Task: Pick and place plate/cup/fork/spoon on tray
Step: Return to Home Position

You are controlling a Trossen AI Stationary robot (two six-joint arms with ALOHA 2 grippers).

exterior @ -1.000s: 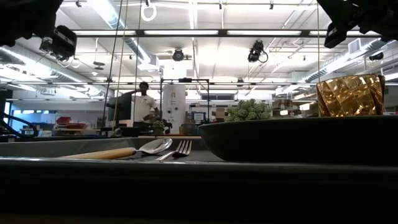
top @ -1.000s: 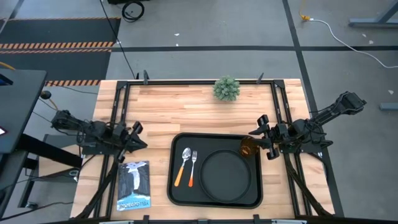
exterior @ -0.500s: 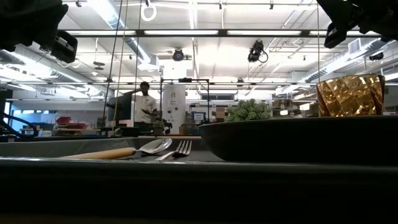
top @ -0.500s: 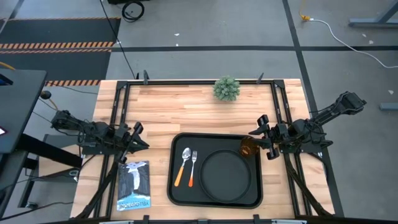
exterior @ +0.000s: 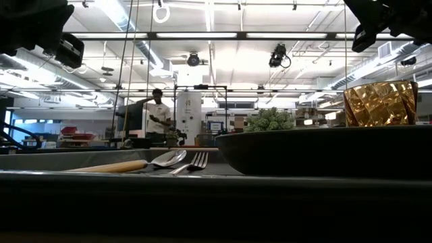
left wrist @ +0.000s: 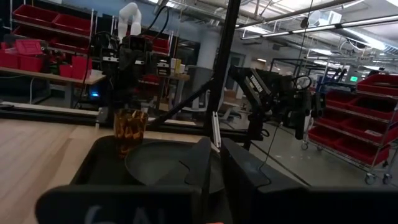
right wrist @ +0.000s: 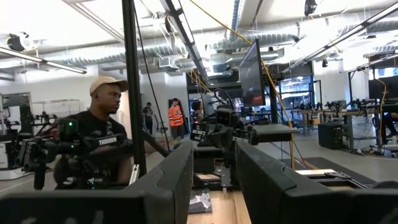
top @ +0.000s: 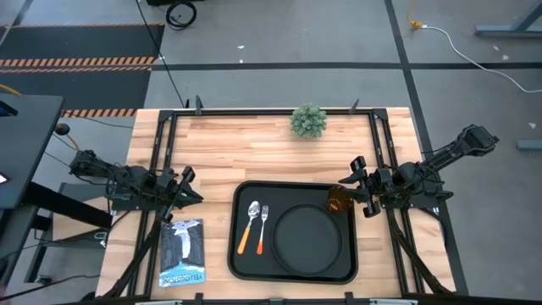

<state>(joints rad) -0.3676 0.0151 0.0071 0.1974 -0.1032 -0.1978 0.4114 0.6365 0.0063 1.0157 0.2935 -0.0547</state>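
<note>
**All four pieces are seen on the tray, with both arms held off to its sides**

The tray (top: pixel 294 230) is taken as the landmark; it is set on the wooden table (top: pixel 237 152), near the front edge. Inside it, the plate (top: pixel 307 238) is laid in the right half, and the cup (top: pixel 339 201) is stood upright in the far right corner, just beside the plate's rim. The spoon (top: pixel 249 224) and the fork (top: pixel 262 228) are laid side by side in the left part of the tray, handles towards the front edge, the spoon farther left. From the low view, the cup (exterior: pixel 380 103) is seen rising behind the plate (exterior: pixel 324 150), while the spoon (exterior: pixel 135 163) and fork (exterior: pixel 192 162) lie flat beside it.

The right gripper (top: pixel 355 182) is held just beyond the tray's right far corner, close to the cup and apart from it; its fingers (right wrist: pixel 168 177) are partly open and nothing is held between them. The left gripper (top: pixel 187 186) is kept well to the left of the tray, above the table; its fingers (left wrist: pixel 239 171) are drawn narrow, only a slim gap being left, and nothing is gripped.

A booklet (top: pixel 182 252) lies left of the tray, and a small plant (top: pixel 308 120) stands beyond it by the far edge. People are seen in the room behind.
</note>
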